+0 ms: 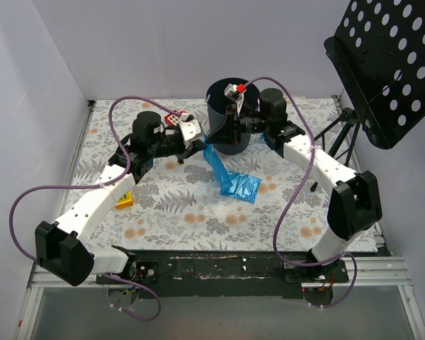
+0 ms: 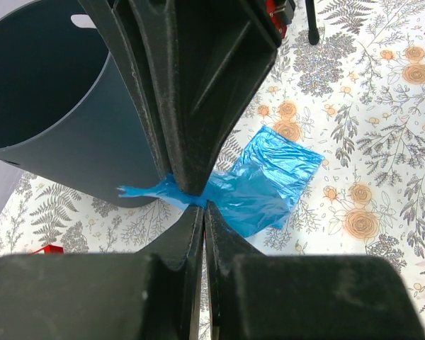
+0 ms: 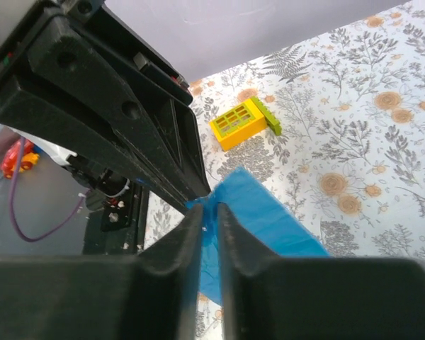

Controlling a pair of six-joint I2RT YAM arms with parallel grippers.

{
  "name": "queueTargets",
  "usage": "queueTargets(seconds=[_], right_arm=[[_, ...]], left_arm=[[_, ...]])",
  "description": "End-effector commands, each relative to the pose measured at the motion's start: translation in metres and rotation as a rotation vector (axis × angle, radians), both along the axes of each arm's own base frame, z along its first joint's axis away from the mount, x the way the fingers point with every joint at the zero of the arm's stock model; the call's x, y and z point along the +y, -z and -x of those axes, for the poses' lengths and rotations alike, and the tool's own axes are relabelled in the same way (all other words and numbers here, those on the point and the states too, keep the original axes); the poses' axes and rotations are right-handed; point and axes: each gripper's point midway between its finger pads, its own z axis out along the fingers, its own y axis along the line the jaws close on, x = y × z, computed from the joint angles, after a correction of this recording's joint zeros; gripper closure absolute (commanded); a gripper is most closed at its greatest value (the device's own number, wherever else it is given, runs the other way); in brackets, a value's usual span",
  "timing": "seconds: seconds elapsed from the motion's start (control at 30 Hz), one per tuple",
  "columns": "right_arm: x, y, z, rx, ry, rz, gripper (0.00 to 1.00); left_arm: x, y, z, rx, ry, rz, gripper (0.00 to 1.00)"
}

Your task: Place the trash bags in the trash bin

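Note:
A bright-blue trash bag [image 1: 234, 180] trails from both grippers down onto the flowered table, just in front of the dark round trash bin [image 1: 230, 113]. My left gripper [image 2: 202, 205] is shut, pinching a bunched corner of the bag [image 2: 269, 177] beside the bin's wall [image 2: 64, 134]. My right gripper [image 3: 209, 209] meets it tip to tip from the other side. Its jaws stand a narrow gap apart, with the blue film [image 3: 269, 219] between them. The bag's lower end lies flat on the table.
A yellow block [image 3: 241, 124] lies on the table left of the bag, by the left arm [image 1: 124, 202]. A red-and-white tile [image 1: 176, 119] sits behind the left gripper. A black perforated music stand [image 1: 389, 64] rises at the far right.

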Motion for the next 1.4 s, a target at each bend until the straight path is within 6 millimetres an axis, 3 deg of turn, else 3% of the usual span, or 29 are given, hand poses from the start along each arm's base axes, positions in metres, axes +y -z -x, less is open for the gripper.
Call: queueTargets(seconds=[0.0,0.03,0.17,0.37,0.77,0.83,0.87,0.93,0.97,1.23,1.3,1.37], right_arm=[[0.006,-0.027,-0.001,-0.069,-0.042,-0.062,0.92],[0.006,-0.028,-0.001,-0.071,-0.044,-0.06,0.98],[0.003,-0.027,0.001,-0.073,-0.045,-0.053,0.99],[-0.008,-0.027,-0.005,-0.066,-0.015,-0.052,0.99],[-0.02,-0.019,-0.009,-0.034,0.017,-0.047,0.98],[-0.019,-0.021,-0.008,-0.029,0.011,-0.049,0.69],[-0.018,-0.021,-0.008,-0.029,0.009,-0.049,0.59],[-0.014,-0.023,-0.007,-0.035,-0.003,-0.054,0.45],[-0.012,-0.024,-0.007,-0.036,-0.009,-0.055,0.44],[0.005,-0.021,-0.005,-0.039,-0.053,-0.062,0.46],[0.007,-0.022,-0.005,-0.041,-0.062,-0.07,0.55],[0.007,-0.02,-0.004,-0.041,-0.076,-0.071,0.71]], left_arm=[[-0.002,-0.017,0.002,-0.032,0.013,0.021,1.0],[-0.001,-0.018,0.002,-0.034,0.008,0.022,0.98],[0.002,-0.019,-0.004,-0.034,-0.03,0.016,0.9],[0.006,-0.015,-0.007,-0.024,-0.057,-0.01,1.0],[0.011,-0.016,-0.002,-0.021,-0.072,-0.008,1.0],[0.009,-0.017,-0.003,-0.027,-0.068,-0.001,1.0],[0.008,-0.017,-0.004,-0.028,-0.064,0.001,1.0],[0.007,-0.019,-0.004,-0.034,-0.055,0.007,1.0],[0.005,-0.02,-0.003,-0.033,-0.05,0.011,1.0],[0.002,-0.026,0.005,-0.046,-0.001,0.027,1.0],[0.002,-0.026,0.007,-0.051,0.007,0.027,1.0],[0.003,-0.028,0.008,-0.055,0.008,0.028,1.0]])
